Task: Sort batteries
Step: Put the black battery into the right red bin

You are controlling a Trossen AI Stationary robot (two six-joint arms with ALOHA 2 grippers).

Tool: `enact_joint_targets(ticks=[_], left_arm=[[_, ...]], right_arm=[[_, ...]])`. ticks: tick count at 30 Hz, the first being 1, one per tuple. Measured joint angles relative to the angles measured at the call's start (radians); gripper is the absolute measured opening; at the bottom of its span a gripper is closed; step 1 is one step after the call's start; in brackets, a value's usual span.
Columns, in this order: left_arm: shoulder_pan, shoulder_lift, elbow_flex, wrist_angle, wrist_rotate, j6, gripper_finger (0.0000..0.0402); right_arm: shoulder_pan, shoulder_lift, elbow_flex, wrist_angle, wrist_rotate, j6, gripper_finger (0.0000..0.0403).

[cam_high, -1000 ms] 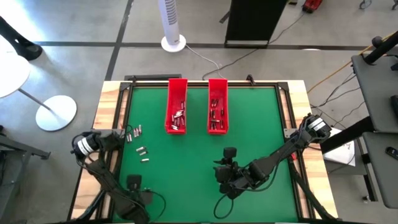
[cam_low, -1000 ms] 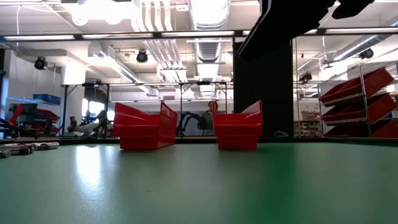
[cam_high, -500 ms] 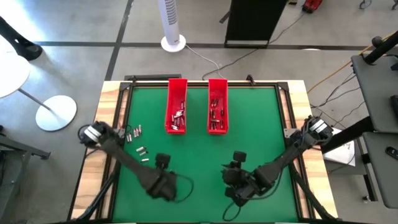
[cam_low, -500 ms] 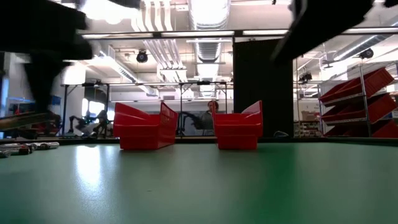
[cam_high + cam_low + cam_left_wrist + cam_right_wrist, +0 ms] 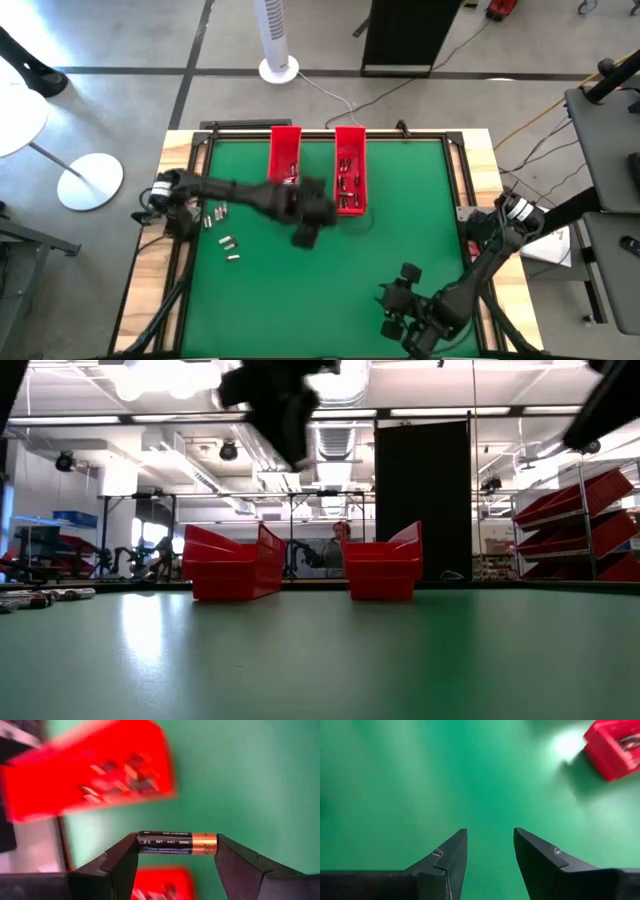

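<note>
My left gripper [image 5: 306, 228] hangs above the table just off the near ends of the two red trays [image 5: 285, 170] [image 5: 349, 170] and is shut on a black-and-copper battery [image 5: 177, 843]. Both trays hold several batteries. More loose batteries [image 5: 215, 212] [image 5: 231, 246] lie on the green mat at the left, and they also show as loose batteries [image 5: 45, 597] in the low view. My right gripper [image 5: 398, 305] is open near the table's front right; its own view shows my right gripper [image 5: 490, 840] with only bare mat between the fingers. My left gripper pinches the battery end to end: one fingertip [image 5: 125, 857] is on the black end [image 5: 142, 843], the other on the copper end [image 5: 212, 843]. The battery spans the gap between the fingertips, level, and is lifted clear of the mat.
The green mat [image 5: 400, 220] lies inside a dark frame on a wooden table. The left arm [image 5: 230, 192] reaches across the loose batteries toward the trays. There is bare mat in the middle and at the right. A black cabinet [image 5: 405, 35] and a white fan [image 5: 278, 40] stand beyond the far edge.
My left gripper has swung fast from the near left of the table toward the far edge and to the right, and has risen to the trays' near ends. My right gripper has drawn back from the near centre toward the near right corner.
</note>
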Motion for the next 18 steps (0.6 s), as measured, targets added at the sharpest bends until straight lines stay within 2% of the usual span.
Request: enact_joint_targets(ticks=[3,9,18], left_arm=[[0.100,0.000,0.078,0.143,0.064,0.037,0.0213],[0.236,-0.001,0.149,0.433,0.219,0.052,0.0213],[0.326,-0.001,0.175,0.484,0.236,0.052,0.0237]], right_arm=[[0.031,0.000,0.000,0.000,0.005,0.077,0.0159],[0.069,0.019,0.000,-0.002,0.009,0.187,0.0168],[0.085,0.043,0.000,-0.009,-0.014,0.229,0.0183]])
